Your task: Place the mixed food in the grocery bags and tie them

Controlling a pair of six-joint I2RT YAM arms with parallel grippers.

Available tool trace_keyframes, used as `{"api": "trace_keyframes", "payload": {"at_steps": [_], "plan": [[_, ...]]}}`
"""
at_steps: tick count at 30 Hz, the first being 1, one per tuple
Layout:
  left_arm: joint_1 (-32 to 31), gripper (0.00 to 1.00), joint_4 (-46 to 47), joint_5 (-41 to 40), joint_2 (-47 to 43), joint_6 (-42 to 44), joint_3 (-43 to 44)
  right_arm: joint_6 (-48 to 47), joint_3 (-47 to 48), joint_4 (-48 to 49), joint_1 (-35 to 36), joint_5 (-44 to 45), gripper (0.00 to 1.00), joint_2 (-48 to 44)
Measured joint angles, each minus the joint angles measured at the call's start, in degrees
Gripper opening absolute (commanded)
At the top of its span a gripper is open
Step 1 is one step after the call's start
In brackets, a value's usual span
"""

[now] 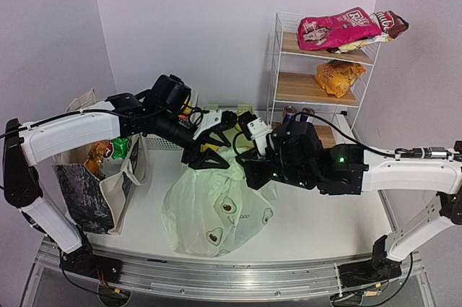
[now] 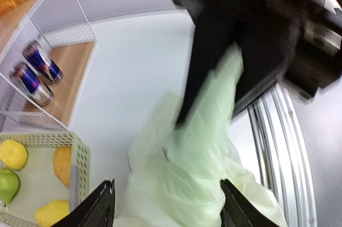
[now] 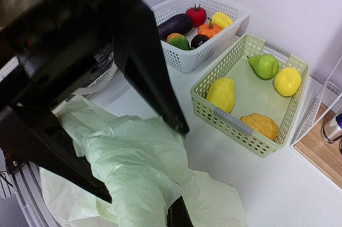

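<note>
The pale-green plastic bag (image 1: 216,213), printed with avocados, lies slumped at the middle of the counter (image 1: 325,217), with its top raised between the two arms. The right gripper (image 1: 251,168) is clenched on a twisted bunch of the bag's top. The left gripper (image 2: 166,210) comes in from the left, its fingers (image 2: 104,208) apart on either side of the bag's upper plastic; I cannot tell whether they squeeze it. The beige canvas tote (image 1: 108,195) stands upright at the counter's left edge, with an orange packet (image 1: 94,157) and a green-white packet (image 1: 119,147) showing at its mouth. On the wire shelf (image 1: 299,90) at the right rear, an orange snack packet (image 1: 339,77) lies on the middle board and two drink cans (image 2: 40,61) sit on the lowest. Behind the bag, a green slotted basket (image 3: 235,125) holds toy fruit (image 3: 222,93), with a white basket (image 3: 184,61) beside it.
</note>
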Motion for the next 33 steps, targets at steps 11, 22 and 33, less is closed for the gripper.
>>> {"api": "trace_keyframes", "payload": {"at_steps": [11,22,33], "plan": [[-0.9,0.10,-3.6,0.1,0.0,4.3,-0.7,-0.4,2.2,-1.2,-0.3,-4.9,0.00,-0.4],[-1.1,0.00,3.2,-5.0,-2.9,7.3,-4.8,-4.2,8.6,-12.1,-1.7,-17.0,0.50,0.1],[-1.1,0.00,27.3,-10.1,-19.8,30.4,-28.7,-8.8,19.0,-24.7,-8.0,-35.9,0.69,-1.1]]}}
